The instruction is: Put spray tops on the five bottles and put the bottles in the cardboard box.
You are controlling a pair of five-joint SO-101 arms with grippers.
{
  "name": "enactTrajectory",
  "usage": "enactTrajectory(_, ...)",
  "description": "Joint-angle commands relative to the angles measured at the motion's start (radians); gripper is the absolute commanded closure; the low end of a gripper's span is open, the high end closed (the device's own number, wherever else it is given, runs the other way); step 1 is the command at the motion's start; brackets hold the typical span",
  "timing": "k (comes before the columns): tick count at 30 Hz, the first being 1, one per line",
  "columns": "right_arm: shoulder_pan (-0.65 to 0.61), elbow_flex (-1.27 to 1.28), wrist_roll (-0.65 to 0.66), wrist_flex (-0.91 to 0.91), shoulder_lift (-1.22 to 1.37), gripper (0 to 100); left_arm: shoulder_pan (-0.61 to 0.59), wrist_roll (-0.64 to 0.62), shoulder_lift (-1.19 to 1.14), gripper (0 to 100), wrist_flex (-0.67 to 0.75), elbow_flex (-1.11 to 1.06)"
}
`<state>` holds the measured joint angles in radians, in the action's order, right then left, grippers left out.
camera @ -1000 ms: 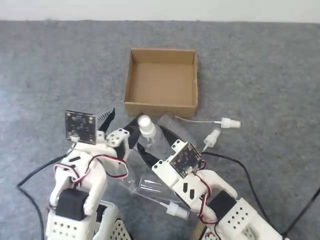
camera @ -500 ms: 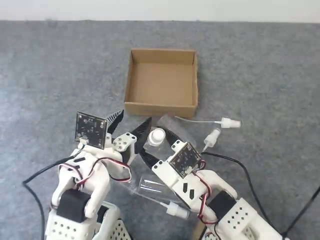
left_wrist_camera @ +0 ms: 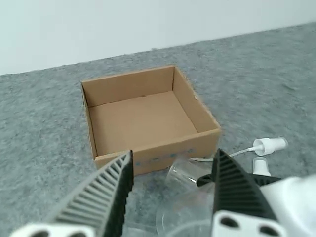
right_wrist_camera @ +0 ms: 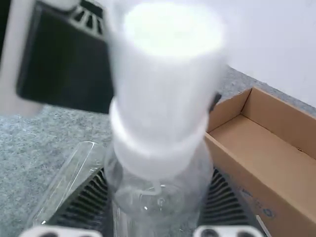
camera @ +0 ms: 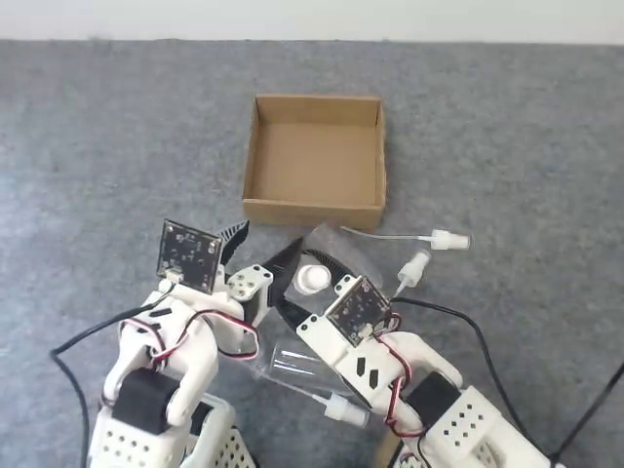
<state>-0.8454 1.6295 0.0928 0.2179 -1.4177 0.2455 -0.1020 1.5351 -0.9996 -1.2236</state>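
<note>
My right gripper (camera: 310, 285) is shut on a clear bottle (right_wrist_camera: 157, 190) that carries a white spray top (camera: 312, 278), just in front of the cardboard box (camera: 314, 161). The spray top (right_wrist_camera: 165, 84) looms large in the right wrist view, with the gripper (right_wrist_camera: 158, 210) clamped on the bottle's body below it. My left gripper (camera: 263, 244) is open, close beside that bottle on its left. Between its fingertips (left_wrist_camera: 123, 168) I see clear bottles (left_wrist_camera: 182, 212) and the box (left_wrist_camera: 143, 113) beyond. Two loose spray tops (camera: 448, 239) (camera: 414, 268) lie to the right.
Another clear bottle (camera: 292, 366) lies between the two arm bases, with a spray top (camera: 346, 409) at its near end. The box is open-topped with nothing inside. Grey carpet (camera: 507, 146) stretches free to the left and right of the box.
My left arm has swung right, bringing its open gripper up against the held bottle. The bottle's spray top has shifted right and toward the arm bases in my right gripper.
</note>
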Motion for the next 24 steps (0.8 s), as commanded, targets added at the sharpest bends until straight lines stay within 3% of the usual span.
enactTrajectory(1,-0.004,-0.025,-0.005,-0.002,-0.015,93.2,-0.041,-0.023,0.009,75,0.021,0.008)
enactTrajectory(7,-0.004,-0.025,-0.005,-0.001,-0.012,93.2,-0.129,-0.025,0.009,75,0.026,0.05)
enactTrajectory(17,-0.002,-0.025,-0.005,0.001,-0.012,93.3,-0.416,-0.061,0.0,75,0.078,0.05)
enactTrajectory(24,0.051,-0.025,-0.005,0.001,-0.012,93.3,-0.451,-0.025,-0.031,75,0.104,0.035)
